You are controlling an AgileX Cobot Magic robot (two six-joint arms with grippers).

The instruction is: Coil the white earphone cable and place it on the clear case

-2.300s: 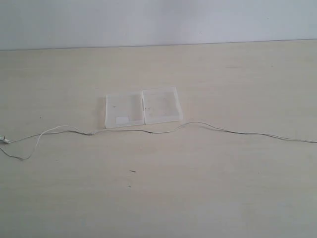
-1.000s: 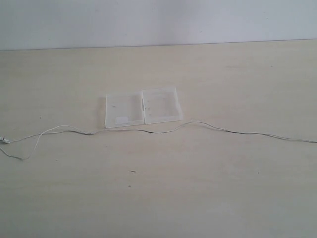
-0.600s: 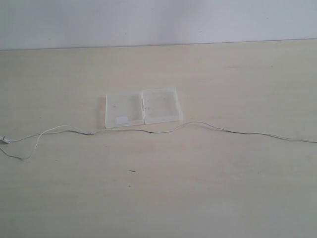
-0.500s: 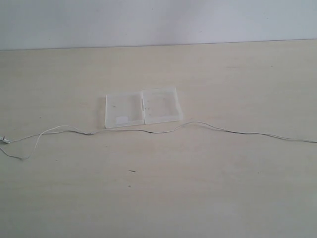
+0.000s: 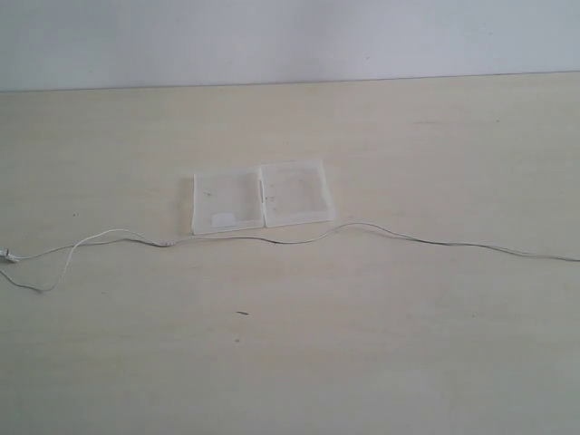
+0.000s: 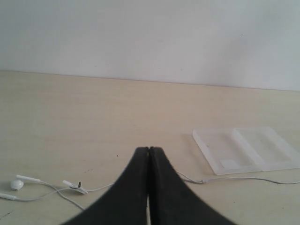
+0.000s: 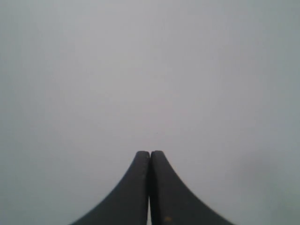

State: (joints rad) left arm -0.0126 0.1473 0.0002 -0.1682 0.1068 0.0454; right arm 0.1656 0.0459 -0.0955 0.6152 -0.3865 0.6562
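Uncoiled, the white earphone cable (image 5: 288, 242) stretches across the pale surface (image 5: 362, 344), passing just beside the clear case (image 5: 261, 197); both arms' jaws are clenched, gripping nothing.

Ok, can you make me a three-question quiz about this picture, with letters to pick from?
1. Where is the white earphone cable compared with the clear case?
A. coiled on top of it
B. stretched out on the table along its edge
C. shut inside it

2. How many square halves does the clear case have?
A. one
B. four
C. two

3. How is the left end effector?
A. shut, holding nothing
B. wide open
C. shut on an earbud

Answers:
1 B, the cable runs long and flat across the table.
2 C, two joined squares show.
3 A, its jaws meet with nothing between them.
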